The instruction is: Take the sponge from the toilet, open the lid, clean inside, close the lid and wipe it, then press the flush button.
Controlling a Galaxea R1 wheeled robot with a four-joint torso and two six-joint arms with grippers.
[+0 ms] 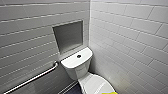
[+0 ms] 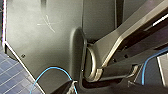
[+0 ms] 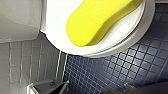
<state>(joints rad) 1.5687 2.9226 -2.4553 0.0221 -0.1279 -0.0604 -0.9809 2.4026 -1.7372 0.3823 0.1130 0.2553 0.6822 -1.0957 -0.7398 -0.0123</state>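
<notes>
Head view: the white toilet (image 1: 76,66) stands in a tiled corner, with the dark flush button (image 1: 79,56) centred on the tank top. The lid (image 1: 93,83) is down. The sponge (image 1: 110,93) is a yellow sliver cut by the picture's edge.

Left wrist view: the left tool is open.

Right wrist view: the sponge (image 3: 100,21), bright yellow, porous and rounded, lies flat on the closed lid (image 3: 57,25), one end cut off. The right tool is open.

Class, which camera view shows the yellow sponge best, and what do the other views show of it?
The right wrist view: the sponge lies large on the closed lid. The head view catches a yellow sliver of it at its bottom edge. The left wrist view faces the robot's own dark plate.
</notes>
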